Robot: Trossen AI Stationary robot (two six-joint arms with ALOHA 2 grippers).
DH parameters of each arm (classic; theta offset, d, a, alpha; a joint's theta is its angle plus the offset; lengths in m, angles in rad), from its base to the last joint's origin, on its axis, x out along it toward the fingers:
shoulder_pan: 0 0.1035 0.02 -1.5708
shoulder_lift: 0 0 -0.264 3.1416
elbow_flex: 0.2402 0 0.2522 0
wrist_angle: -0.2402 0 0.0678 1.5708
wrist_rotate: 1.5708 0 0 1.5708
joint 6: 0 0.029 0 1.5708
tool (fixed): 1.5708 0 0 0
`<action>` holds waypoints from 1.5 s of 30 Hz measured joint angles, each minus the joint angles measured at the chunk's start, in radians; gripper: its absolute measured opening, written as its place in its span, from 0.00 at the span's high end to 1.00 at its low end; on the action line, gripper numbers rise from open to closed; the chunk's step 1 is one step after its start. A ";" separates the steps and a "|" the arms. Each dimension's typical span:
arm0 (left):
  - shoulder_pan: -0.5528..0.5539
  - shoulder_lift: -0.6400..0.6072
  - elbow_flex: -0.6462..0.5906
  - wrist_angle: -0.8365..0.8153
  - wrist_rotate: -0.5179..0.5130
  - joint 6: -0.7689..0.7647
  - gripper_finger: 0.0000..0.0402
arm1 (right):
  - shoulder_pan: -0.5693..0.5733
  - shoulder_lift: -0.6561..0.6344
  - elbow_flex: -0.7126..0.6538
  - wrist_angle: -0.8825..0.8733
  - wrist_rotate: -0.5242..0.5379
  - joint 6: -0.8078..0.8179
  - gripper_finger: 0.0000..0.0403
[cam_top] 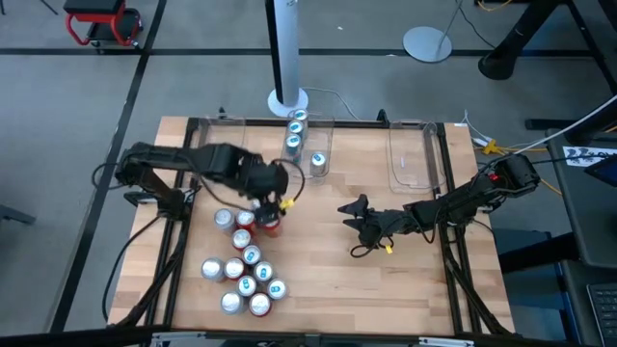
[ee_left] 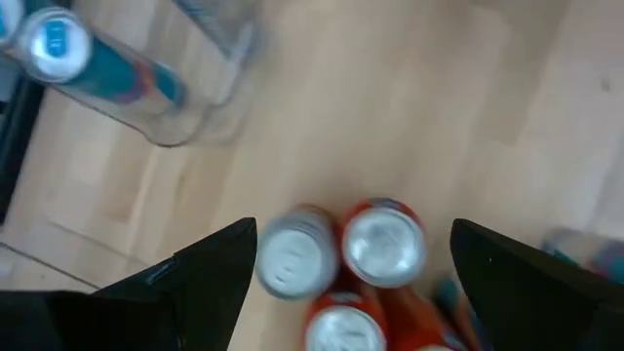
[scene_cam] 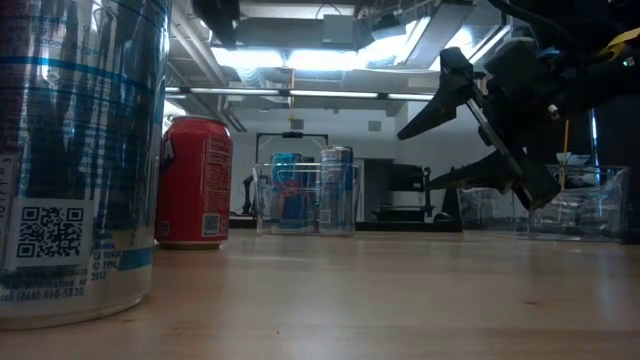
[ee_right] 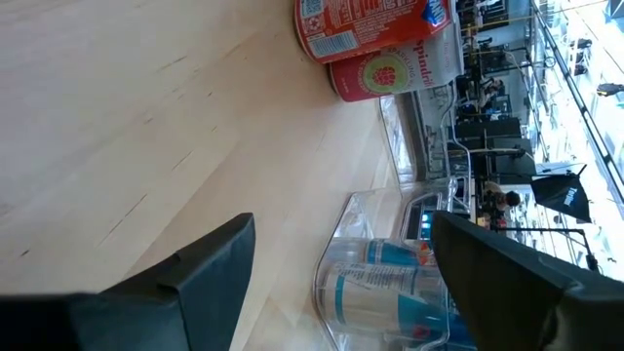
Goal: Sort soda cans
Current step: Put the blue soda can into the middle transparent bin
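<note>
Several soda cans (cam_top: 246,270), red, silver and blue-and-white, stand upright in a cluster on the table's near left. Several more stand in a clear bin (cam_top: 308,145) at the far middle. My left gripper (cam_top: 271,200) hangs open above the cluster's far end. In the left wrist view its fingers straddle a silver can (ee_left: 297,255) and two red cans (ee_left: 385,244) from above, touching none. My right gripper (cam_top: 355,218) stands open and low over the table's middle, pointing toward the cluster; it also shows in the low view (scene_cam: 415,160).
A second clear bin (cam_top: 416,154) stands at the far right with nothing showing in it. Bare wood lies between the two grippers and along the table's near right. A white pole base (cam_top: 287,98) stands just beyond the far edge.
</note>
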 joint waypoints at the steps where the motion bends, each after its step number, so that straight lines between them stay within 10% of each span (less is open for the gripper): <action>1: -0.027 0.000 0.000 -0.010 0.000 -0.017 0.18 | 0.000 0.000 0.000 0.000 0.000 0.000 0.23; 19: -0.392 0.008 0.000 -0.116 -0.026 -0.086 0.18 | 0.000 0.000 0.000 0.005 0.000 0.000 0.23; 45: -0.450 0.110 -0.001 -0.106 -0.027 -0.038 0.18 | 0.000 0.000 0.000 0.006 0.000 0.000 0.23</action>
